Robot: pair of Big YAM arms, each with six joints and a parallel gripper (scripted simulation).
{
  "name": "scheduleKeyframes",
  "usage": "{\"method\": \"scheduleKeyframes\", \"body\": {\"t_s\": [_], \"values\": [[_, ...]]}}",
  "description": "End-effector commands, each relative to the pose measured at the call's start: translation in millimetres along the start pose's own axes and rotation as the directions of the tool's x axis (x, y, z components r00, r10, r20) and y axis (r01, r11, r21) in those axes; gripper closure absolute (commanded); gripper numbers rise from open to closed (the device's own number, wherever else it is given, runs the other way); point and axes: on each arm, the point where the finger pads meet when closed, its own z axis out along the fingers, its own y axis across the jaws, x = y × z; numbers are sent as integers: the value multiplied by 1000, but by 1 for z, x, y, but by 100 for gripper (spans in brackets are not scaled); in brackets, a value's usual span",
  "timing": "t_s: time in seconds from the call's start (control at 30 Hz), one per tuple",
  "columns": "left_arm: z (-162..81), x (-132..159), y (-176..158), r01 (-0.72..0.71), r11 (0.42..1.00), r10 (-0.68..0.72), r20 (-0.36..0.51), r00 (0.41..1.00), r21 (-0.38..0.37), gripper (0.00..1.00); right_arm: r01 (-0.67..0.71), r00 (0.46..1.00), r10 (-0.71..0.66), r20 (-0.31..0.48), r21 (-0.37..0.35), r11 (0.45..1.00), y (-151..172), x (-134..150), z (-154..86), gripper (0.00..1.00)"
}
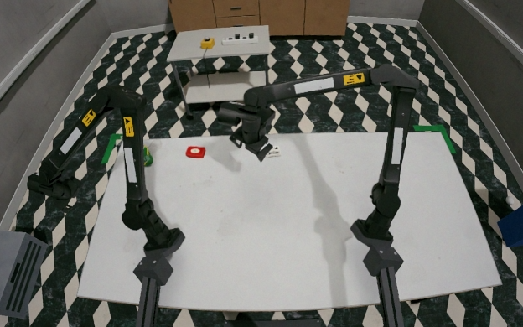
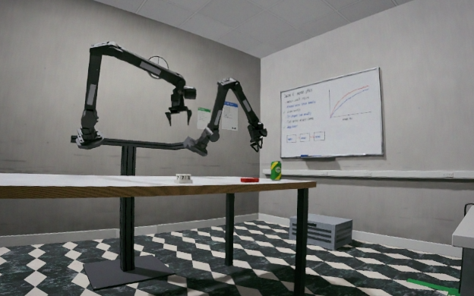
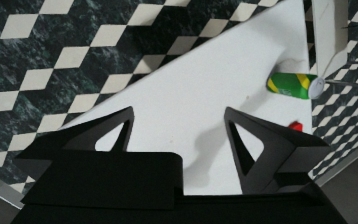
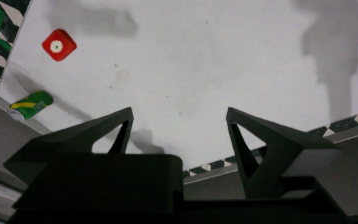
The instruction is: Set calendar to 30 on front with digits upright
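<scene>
The small white calendar (image 1: pixel 274 151) (image 2: pixel 184 181) stands near the table's far edge. Dark marks show on its cubes, but they are too small to read for certain; in the top view the right gripper partly covers it. It shows in neither wrist view. My right gripper (image 1: pixel 248 151) (image 2: pixel 179 124) (image 4: pixel 179 112) is open and empty, high above the table near the calendar. My left gripper (image 1: pixel 69 205) (image 2: pixel 257 149) (image 3: pixel 179 111) is open and empty, beyond the table's left side and far from the calendar.
A red block (image 1: pixel 195 152) (image 2: pixel 249 180) (image 3: pixel 296 127) (image 4: pixel 59 45) with a white round mark lies left of the calendar in the top view. A green and yellow can (image 1: pixel 147 157) (image 2: pixel 276 170) (image 3: pixel 290 85) (image 4: pixel 31 104) stands near the far left corner.
</scene>
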Motion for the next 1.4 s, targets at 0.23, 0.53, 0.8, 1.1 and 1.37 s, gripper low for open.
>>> {"method": "scheduleKeyframes", "body": {"t_s": [0.23, 0.53, 0.8, 1.1, 1.37], "values": [[-2, -3, 0, -5, 1000, 5, 6, 1000, -2, 0, -2, 1000, 2, -3, -9, 1000, 2, 0, -4, 0], [-2, -3, 0, -5, 1000, 5, 6, 1000, -2, 0, -2, 1000, 2, -3, -9, 1000, 2, 0, -4, 0], [23, 2, -24, -90, 996, 91, -32, 995, 27, 0, 169, 984, -166, 62, -50, 984, -2, -21, 15, 0], [79, 29, -76, -240, 967, 249, -132, 960, 81, 0, 364, 910, -329, 250, -109, 925, -2, -53, 44, 0], [140, 79, -175, -491, 850, 522, -188, 832, 189, 0, 616, 720, -549, 424, -27, 787, -22, -86, 80, 0]]}}
